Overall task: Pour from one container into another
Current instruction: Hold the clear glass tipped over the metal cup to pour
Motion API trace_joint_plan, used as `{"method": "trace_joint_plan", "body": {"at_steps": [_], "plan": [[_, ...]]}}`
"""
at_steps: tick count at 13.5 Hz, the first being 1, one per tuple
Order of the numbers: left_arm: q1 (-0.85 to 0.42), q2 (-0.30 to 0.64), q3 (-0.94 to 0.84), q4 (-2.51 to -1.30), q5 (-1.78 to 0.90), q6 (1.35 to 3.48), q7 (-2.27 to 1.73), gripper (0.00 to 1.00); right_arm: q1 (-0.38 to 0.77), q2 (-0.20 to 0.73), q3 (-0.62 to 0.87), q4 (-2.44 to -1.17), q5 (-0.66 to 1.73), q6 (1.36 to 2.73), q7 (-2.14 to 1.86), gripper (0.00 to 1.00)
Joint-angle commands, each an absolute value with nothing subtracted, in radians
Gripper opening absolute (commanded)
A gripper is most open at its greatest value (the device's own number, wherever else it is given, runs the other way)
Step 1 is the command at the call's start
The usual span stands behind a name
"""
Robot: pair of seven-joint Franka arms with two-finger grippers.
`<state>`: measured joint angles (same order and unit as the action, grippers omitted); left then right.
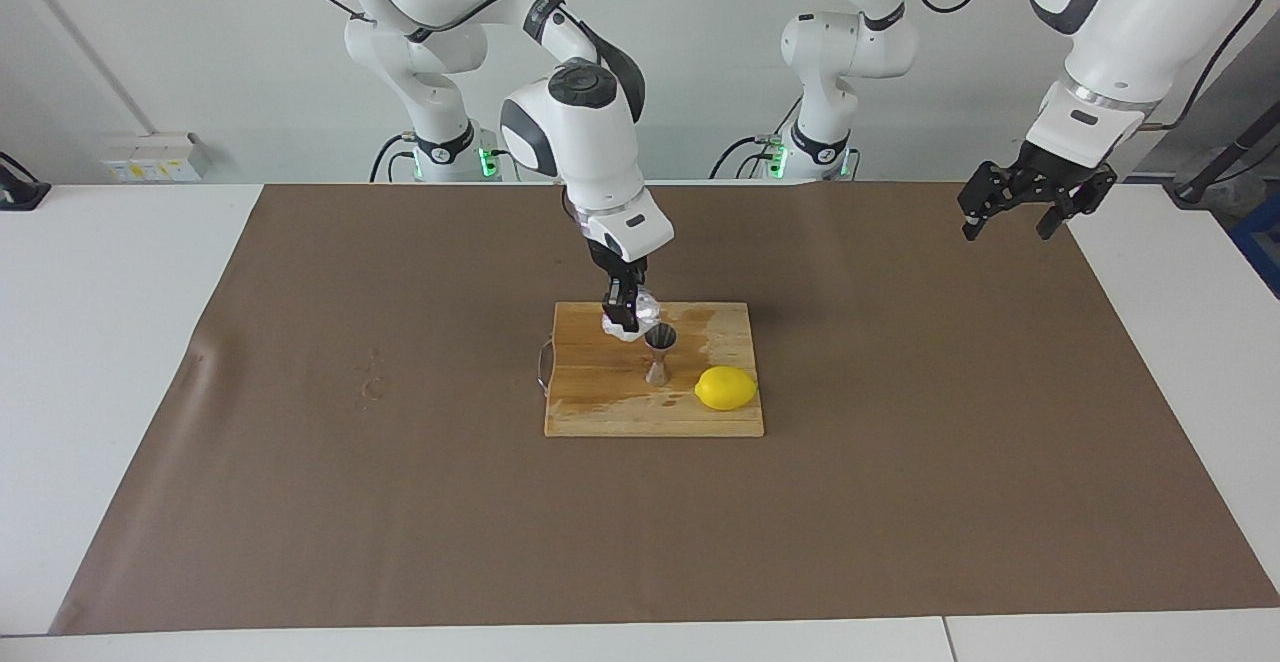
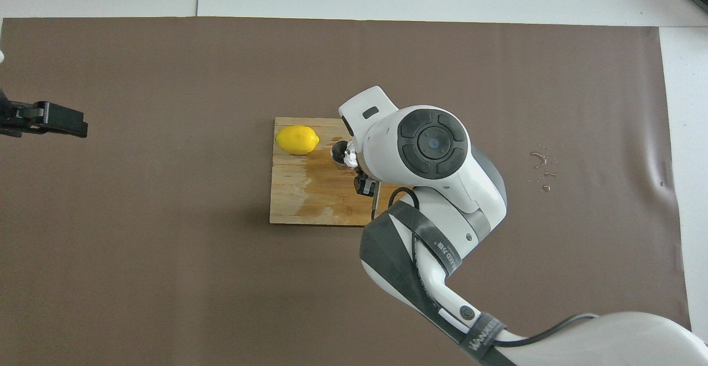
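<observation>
Gripping the tilted cup (image 1: 643, 314) over the jigger (image 1: 659, 352), right tool (image 1: 622, 317) closed.

**Count of things on the table**

Two robot arms are seen, each ending in one gripper: the right gripper (image 1: 628, 314) and the left gripper (image 1: 1030, 204). One wooden cutting board (image 1: 600, 402) is counted, on one brown mat (image 1: 300, 442). One steel jigger (image 1: 659, 353), one clear faceted cup (image 1: 640, 317) and one lemon (image 1: 726, 388) are counted. One table (image 1: 100, 342) is seen.
</observation>
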<state>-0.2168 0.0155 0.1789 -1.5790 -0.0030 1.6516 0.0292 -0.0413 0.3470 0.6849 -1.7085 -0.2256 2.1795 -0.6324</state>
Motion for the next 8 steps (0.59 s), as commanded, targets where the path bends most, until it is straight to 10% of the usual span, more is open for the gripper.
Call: {"method": "trace_joint_plan", "body": {"at_steps": [1,8], "plan": [[-0.218,-0.014,0.178,-1.612,0.005,1.649,0.018,1.0,-0.048,0.361,0.704,-1.684,-0.276,2.148,-0.603,0.01],[-0.218,-0.014,0.178,-1.612,0.005,1.649,0.018,1.0,-0.048,0.362,0.712,-1.681,-0.296,2.14,-0.597,0.0]]}}
